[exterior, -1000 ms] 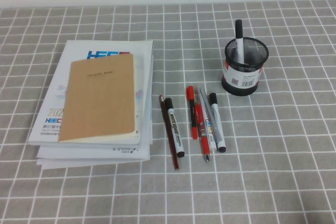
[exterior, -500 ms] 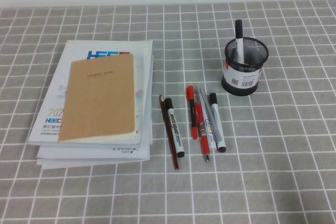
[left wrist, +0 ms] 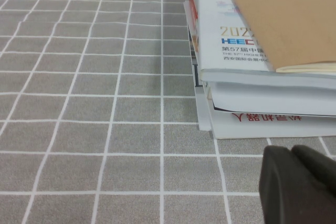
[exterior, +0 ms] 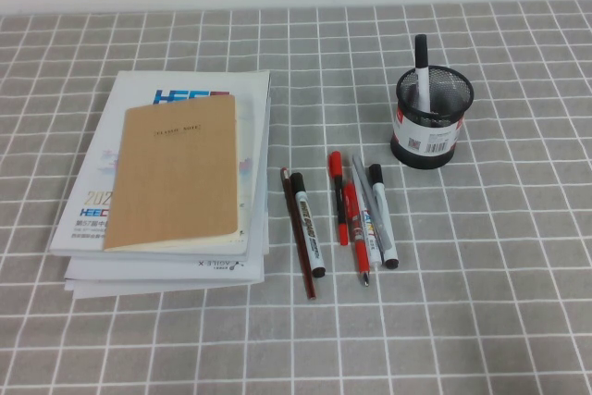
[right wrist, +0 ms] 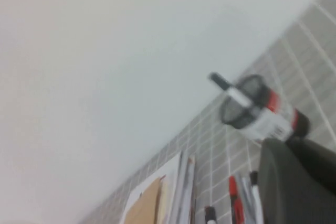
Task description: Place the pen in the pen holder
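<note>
Now you must take the thin, stiff, slippery pen (exterior: 363, 193) at mid-barrel, well ahead of the right gripper (right wrist: 302, 179); left gripper (left wrist: 299, 182) rests beside the books (left wrist: 262, 51), both hold nothing

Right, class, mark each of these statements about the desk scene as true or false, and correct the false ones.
1. The pen holder already has a marker standing in it. True.
2. The grey pen lies on the table among the markers, outside the holder. True.
3. The pen holder lies tipped on its side. False: it stands upright on its base.
4. The brown notebook lies on top of the stack of white booklets. True.
5. The right gripper is holding the grey pen. False: it holds nothing, and neither arm appears in the high view.
6. The left gripper rests on the notebook. False: it sits above the tablecloth, in front of the stack.
</note>
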Action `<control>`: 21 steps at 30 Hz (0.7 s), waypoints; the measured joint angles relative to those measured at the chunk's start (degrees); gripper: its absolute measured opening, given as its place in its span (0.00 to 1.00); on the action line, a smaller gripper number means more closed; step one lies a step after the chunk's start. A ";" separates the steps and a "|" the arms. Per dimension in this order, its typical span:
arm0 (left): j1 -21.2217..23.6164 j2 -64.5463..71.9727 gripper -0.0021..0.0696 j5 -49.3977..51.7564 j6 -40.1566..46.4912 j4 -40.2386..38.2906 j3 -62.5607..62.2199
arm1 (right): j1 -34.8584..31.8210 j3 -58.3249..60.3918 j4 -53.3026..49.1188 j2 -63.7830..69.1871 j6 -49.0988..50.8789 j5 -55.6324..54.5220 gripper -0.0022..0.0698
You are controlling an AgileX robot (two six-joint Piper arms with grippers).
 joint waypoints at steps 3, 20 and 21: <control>0.00 0.00 0.02 0.00 0.00 0.00 0.00 | 0.00 -5.52 -3.18 4.40 -3.63 2.19 0.01; 0.00 0.00 0.02 0.00 0.00 0.00 0.00 | 0.94 -46.48 -34.23 60.46 -0.78 34.19 0.01; 0.00 0.00 0.02 0.00 0.00 0.00 0.00 | 1.73 -48.49 -36.19 62.85 0.65 36.09 0.01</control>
